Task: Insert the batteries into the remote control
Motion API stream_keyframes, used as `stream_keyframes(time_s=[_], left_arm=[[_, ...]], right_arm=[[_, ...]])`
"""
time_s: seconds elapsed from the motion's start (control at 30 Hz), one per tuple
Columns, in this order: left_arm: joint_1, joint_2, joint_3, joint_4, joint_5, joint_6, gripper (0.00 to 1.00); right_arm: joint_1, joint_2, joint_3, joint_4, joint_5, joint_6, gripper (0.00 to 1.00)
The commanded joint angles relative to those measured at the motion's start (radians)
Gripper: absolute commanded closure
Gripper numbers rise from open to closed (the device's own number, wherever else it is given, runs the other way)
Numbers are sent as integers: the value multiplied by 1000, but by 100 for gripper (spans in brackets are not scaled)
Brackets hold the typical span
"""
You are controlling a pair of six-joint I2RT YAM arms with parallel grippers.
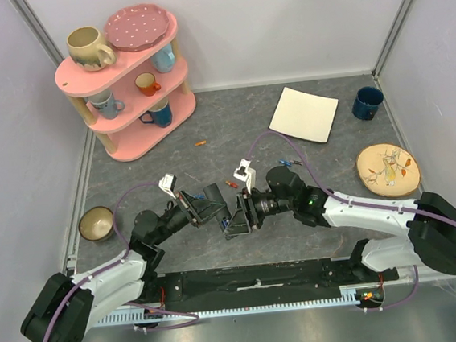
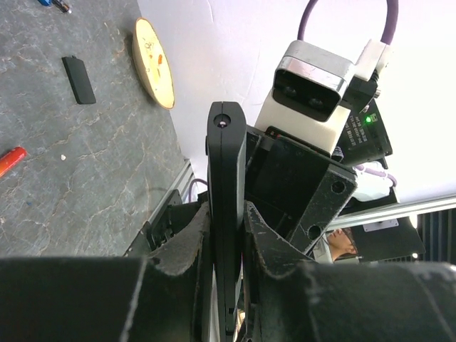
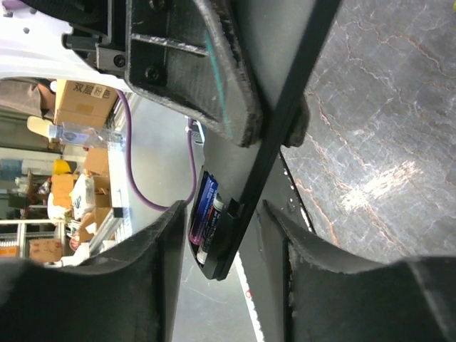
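— What stands in the far left corner?
— A pink three-tier shelf (image 1: 109,71); a beige mug (image 1: 87,47) and a spotted pink plate (image 1: 137,26) on top; smaller mugs (image 1: 148,83) on the lower tiers.
— And elsewhere on the grey tabletop (image 1: 232,130)?
— A cream square plate (image 1: 304,113); a dark blue mug (image 1: 367,102) beside it; a patterned round disc (image 1: 387,169) nearer; a small bowl (image 1: 96,223) at the left edge.

Black remote (image 2: 226,199), purple-and-blue battery (image 3: 206,212), red battery (image 2: 11,160) — grey marbled table (image 2: 85,178), pink dotted plate (image 1: 138,26)
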Motion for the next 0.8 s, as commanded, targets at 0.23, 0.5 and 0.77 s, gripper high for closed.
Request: stream_keyframes(time_s=[0.23,0.5,0.77], left_arm=[[-5,-6,21,43,0,37,98],[-5,-48,-14,30,1,44,98],[-5,-168,-30,-116,-3,79,98]], right_arm=[[-117,-205,165,-352,213,-219,14],[-188,-96,204,-808,1080,-266,17],[-354,37,155,-713,988,-268,15]])
